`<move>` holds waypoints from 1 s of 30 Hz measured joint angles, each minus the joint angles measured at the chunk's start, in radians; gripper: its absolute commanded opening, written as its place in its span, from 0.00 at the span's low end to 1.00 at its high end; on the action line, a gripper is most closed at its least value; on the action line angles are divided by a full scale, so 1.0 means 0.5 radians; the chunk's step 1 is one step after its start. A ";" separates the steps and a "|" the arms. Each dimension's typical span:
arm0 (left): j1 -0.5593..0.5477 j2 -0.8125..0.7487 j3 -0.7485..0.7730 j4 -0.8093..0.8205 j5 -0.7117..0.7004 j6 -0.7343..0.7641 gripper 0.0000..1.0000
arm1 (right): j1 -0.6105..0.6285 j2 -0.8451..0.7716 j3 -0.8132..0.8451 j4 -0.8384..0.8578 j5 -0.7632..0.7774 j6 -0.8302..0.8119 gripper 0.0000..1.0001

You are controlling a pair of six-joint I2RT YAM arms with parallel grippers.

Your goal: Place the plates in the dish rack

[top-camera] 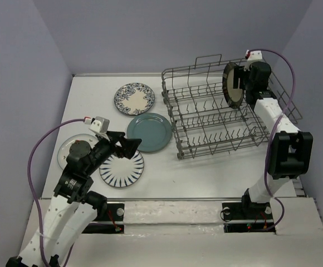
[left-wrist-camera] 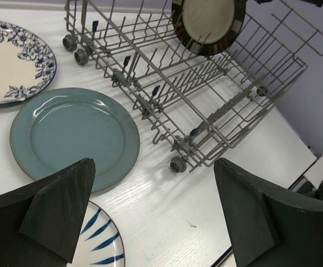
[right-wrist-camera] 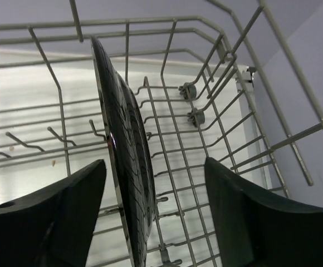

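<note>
The tan plate with a dark brown rim (top-camera: 232,84) stands on edge among the tines at the far right of the grey wire dish rack (top-camera: 217,119). My right gripper (top-camera: 240,82) is open, with one finger on each side of the plate's edge (right-wrist-camera: 125,150) and a clear gap to both. My left gripper (top-camera: 129,146) is open and empty, high over the table between the teal plate (top-camera: 149,132) and the striped plate (top-camera: 121,168). The blue-floral plate (top-camera: 134,98) lies flat behind them. The white plate with red marks (top-camera: 67,149) is partly hidden under my left arm.
The rack (left-wrist-camera: 206,89) has small wheels along its near side and raised handles. The teal plate (left-wrist-camera: 75,136) lies close to the rack's left end. Purple walls close in the table at the back and both sides.
</note>
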 measured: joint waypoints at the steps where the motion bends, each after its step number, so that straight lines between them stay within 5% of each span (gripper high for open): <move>1: 0.000 0.032 0.000 0.002 -0.024 0.000 0.99 | -0.002 -0.012 -0.001 0.011 0.008 0.021 0.85; 11: 0.001 0.523 0.109 -0.008 -0.217 -0.106 0.99 | -0.008 -0.560 -0.219 0.047 -0.005 0.608 0.88; 18: 0.050 0.948 0.280 0.190 -0.442 -0.317 0.99 | 0.015 -1.268 -0.861 0.236 -0.508 1.229 0.81; 30: 0.588 1.803 0.572 0.601 -0.658 -0.723 0.94 | 0.084 -1.793 -1.475 0.431 -1.180 1.696 0.79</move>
